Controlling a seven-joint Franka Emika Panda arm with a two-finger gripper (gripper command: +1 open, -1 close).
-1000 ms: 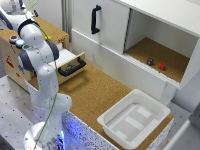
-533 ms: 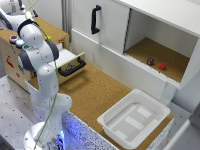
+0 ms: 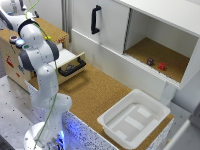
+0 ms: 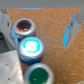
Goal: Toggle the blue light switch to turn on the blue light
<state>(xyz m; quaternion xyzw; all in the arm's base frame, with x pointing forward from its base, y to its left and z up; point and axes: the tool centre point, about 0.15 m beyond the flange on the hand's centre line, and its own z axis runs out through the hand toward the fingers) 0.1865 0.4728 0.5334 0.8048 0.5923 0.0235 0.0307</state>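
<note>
In the wrist view the blue light [image 4: 31, 47], a round cap with a silver rim, glows bright cyan on the wooden box top [image 4: 50, 17]. A red cap [image 4: 23, 27] sits on one side of it and a green cap [image 4: 39, 76] on the other. I cannot make out a blue light switch apart from the cap. My gripper [image 4: 39, 26] hangs above the caps and is open, with one finger [image 4: 5, 22] at each edge of the picture and nothing held. In the exterior view the arm [image 3: 36, 47] leans over the box at the exterior view's left, where the caps [image 3: 18, 42] show small.
A wooden box with a half-open drawer [image 3: 70, 62] stands beside the arm. A white bin [image 3: 132, 120] sits on the cork tabletop [image 3: 95, 92]. The white cabinet has a sliding door with a black handle [image 3: 95, 19] and an open bay holding small blocks [image 3: 156, 64].
</note>
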